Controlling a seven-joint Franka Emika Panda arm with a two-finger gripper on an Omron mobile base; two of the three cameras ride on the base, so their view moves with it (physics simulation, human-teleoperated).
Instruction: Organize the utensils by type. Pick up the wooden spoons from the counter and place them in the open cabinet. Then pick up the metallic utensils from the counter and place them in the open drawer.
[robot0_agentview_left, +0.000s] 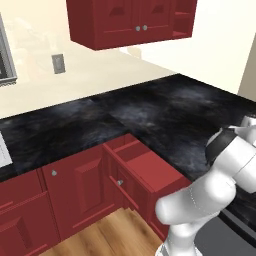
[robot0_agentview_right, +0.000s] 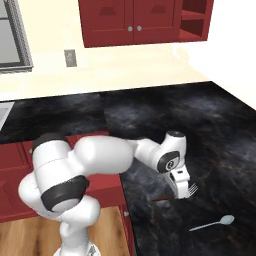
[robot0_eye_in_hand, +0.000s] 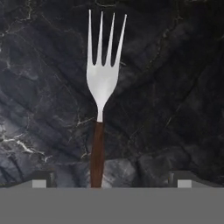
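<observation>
A: Lighting, base views: even, bright, source not discernible. The cream wall (robot0_agentview_left: 100, 75) is washed nearly white; the counter (robot0_agentview_right: 200, 130) stays dark and matte, without glare.

B: Hand view: dimmer. The fork (robot0_eye_in_hand: 101, 78) is sharp, its silver head softly lit. Rendered edges slightly jagged; no blur.

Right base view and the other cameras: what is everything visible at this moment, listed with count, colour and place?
fork: one, silver with dark brown handle, lying on the counter under the gripper
teaspoon: one, pale silver, on the counter near the fork
counter: one, black veined stone
open drawer: one, red, pulled out below the counter
wall cabinet: one, dark red, right section showing a shelf
wall outlet: one, grey, on the cream wall
floor cabinets: red, under the counter
gripper: one, white, fingers spread open over the fork
</observation>
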